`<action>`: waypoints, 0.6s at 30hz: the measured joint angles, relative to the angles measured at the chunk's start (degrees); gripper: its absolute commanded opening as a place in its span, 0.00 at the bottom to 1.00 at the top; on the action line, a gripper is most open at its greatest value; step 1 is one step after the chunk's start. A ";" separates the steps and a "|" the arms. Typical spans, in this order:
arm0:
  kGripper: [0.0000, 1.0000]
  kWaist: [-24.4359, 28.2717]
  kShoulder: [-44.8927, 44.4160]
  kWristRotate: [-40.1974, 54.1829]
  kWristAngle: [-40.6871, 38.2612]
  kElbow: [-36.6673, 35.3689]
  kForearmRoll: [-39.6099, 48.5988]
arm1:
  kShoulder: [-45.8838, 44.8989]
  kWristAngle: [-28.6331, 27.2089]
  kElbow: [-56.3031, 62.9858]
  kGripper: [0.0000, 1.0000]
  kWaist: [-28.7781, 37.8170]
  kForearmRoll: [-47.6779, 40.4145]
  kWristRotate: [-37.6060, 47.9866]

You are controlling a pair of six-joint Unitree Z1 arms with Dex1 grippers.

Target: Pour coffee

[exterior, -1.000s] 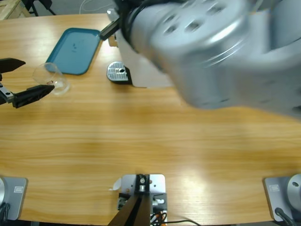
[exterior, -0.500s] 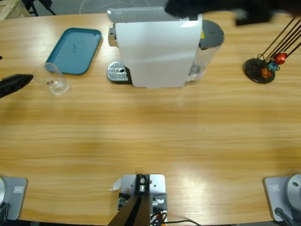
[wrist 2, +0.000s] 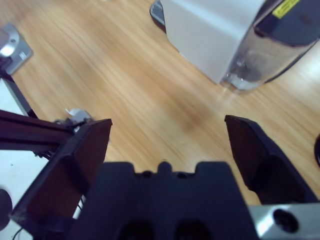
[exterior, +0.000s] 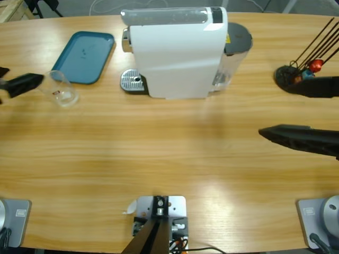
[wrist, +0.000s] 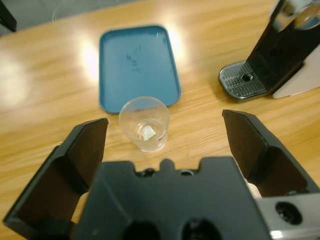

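Note:
A clear glass (exterior: 59,89) stands upright on the table just below the blue tray (exterior: 85,55). In the left wrist view the glass (wrist: 145,122) shows only a pale patch at its bottom; the coffee is out of view. My left gripper (exterior: 22,78) is open at the left edge, with one jaw tip close to the glass's left side. The gripper (wrist: 165,119) holds nothing, and the glass sits ahead of its tips. My right gripper (exterior: 273,108) is open and holds nothing at the right edge. In its wrist view this gripper (wrist 2: 169,121) faces the white coffee machine (wrist 2: 210,30).
The white coffee machine (exterior: 175,53) stands at the back middle, its metal drip tray (exterior: 132,82) facing left. A black capsule stand (exterior: 291,76) with red and orange capsules is at the back right. Bare wood fills the table's front half.
The large silver elbow that blocked the high view has gone. The right gripper has come in at the right edge. The left gripper has drawn back leftward from the glass.

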 measured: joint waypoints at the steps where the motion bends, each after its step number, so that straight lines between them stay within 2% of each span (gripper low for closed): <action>1: 0.99 0.05 2.57 -0.22 0.00 0.03 -1.09 | -0.30 -0.14 0.58 1.00 -0.01 0.00 0.00; 8: 0.99 0.18 13.51 -0.39 5.77 0.36 -6.27 | -1.19 -1.30 4.03 1.00 -0.51 -1.19 0.00; 18: 0.99 0.19 11.76 0.35 8.91 0.98 -7.69 | -1.19 -1.78 6.26 1.00 -2.03 -4.13 0.00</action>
